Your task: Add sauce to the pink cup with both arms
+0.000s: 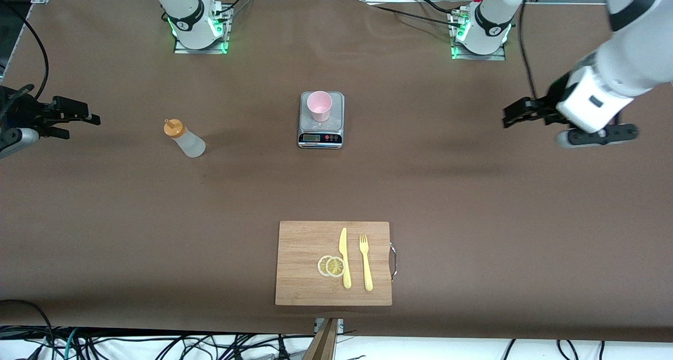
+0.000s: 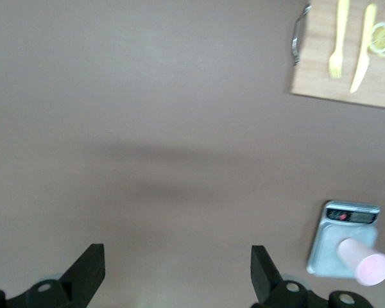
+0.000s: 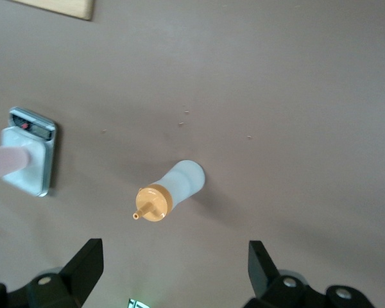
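Observation:
The sauce bottle, frosted white with an orange cap, stands upright on the table toward the right arm's end; it also shows in the right wrist view. The pink cup stands on a small scale at the table's middle, and shows in the left wrist view and at the edge of the right wrist view. My right gripper is open and empty, up in the air beside the bottle at the table's end. My left gripper is open and empty over the left arm's end of the table.
A wooden cutting board lies nearer to the front camera than the scale, with a yellow knife, a yellow fork and two lemon slices on it. Brown table surface surrounds everything.

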You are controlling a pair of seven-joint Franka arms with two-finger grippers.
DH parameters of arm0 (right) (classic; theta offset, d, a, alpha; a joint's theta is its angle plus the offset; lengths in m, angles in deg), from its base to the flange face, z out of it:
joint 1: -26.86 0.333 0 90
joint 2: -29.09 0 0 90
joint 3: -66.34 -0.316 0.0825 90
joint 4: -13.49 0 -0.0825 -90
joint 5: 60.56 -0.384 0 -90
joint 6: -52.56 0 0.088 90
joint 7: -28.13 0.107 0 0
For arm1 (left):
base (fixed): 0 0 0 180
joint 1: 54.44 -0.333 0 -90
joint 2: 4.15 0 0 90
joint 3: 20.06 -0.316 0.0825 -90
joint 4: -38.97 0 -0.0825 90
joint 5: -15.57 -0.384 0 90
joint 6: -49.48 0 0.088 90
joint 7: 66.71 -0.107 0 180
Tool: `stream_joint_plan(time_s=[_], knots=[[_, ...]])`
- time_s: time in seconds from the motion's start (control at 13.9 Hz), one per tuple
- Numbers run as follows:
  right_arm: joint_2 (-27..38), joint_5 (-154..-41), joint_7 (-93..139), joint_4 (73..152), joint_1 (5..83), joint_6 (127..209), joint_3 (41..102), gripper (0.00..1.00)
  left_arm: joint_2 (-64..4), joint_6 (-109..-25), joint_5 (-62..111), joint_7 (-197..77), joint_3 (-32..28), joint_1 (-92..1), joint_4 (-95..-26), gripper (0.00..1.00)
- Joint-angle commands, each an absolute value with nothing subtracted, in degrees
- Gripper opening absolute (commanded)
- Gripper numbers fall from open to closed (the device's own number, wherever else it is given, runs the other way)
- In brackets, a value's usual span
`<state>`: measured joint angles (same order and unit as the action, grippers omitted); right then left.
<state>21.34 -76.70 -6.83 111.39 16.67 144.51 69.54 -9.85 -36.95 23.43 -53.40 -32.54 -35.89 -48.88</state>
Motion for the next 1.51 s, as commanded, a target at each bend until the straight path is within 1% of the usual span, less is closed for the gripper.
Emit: stream_joint_plan(time_s=[0.0,0.07,0.22,0.29,0.36,0.5,0.79,1.08,1.44], knots=[[20.05,-82.51,-23.38,114.9,12.99,145.99,69.07,1.0,-9.68,-33.67,21.99,-62.28,-31.22,-41.59,-47.69,1.0],[18.48,-84.88,-31.55,115.61,11.67,146.08,69.15,1.0,-9.68,-32.97,21.9,-65.18,-31.22,-43.61,-47.69,1.0],[12.78,-89.71,-49.91,115.53,9.38,145.73,69.24,1.0,-9.68,-31.82,21.81,-68.8,-30.09,-47.04,-47.6,1.0],[10.22,-92.0,-58.62,115.61,8.42,145.38,69.24,1.0,-9.51,-31.73,20.42,-69.16,-27.9,-49.23,-47.6,1.0],[7.76,-94.03,-66.88,115.62,8.15,145.2,69.24,1.0,-8.72,-31.73,18.31,-69.34,-24.49,-51.34,-47.6,1.0],[3.71,-97.11,-77.03,115.79,6.83,143.19,69.24,1.0,-8.45,-30.51,16.45,-69.34,-19.38,-55.04,-47.6,1.0],[-3.84,-100.72,-94.09,115.7,6.21,138.01,69.24,1.0,-9.15,-30.32,16.62,-69.43,-19.0,-55.23,-47.42,1.0],[-12.73,-104.85,-109.03,115.18,6.21,136.41,69.42,1.0,-9.59,-30.32,16.71,-69.17,-18.83,-54.62,-47.42,1.0],[-15.28,-107.84,-112.75,114.74,6.56,133.51,69.24,1.0,-10.21,-30.32,16.71,-69.26,-18.92,-54.27,-46.28,1.0]])
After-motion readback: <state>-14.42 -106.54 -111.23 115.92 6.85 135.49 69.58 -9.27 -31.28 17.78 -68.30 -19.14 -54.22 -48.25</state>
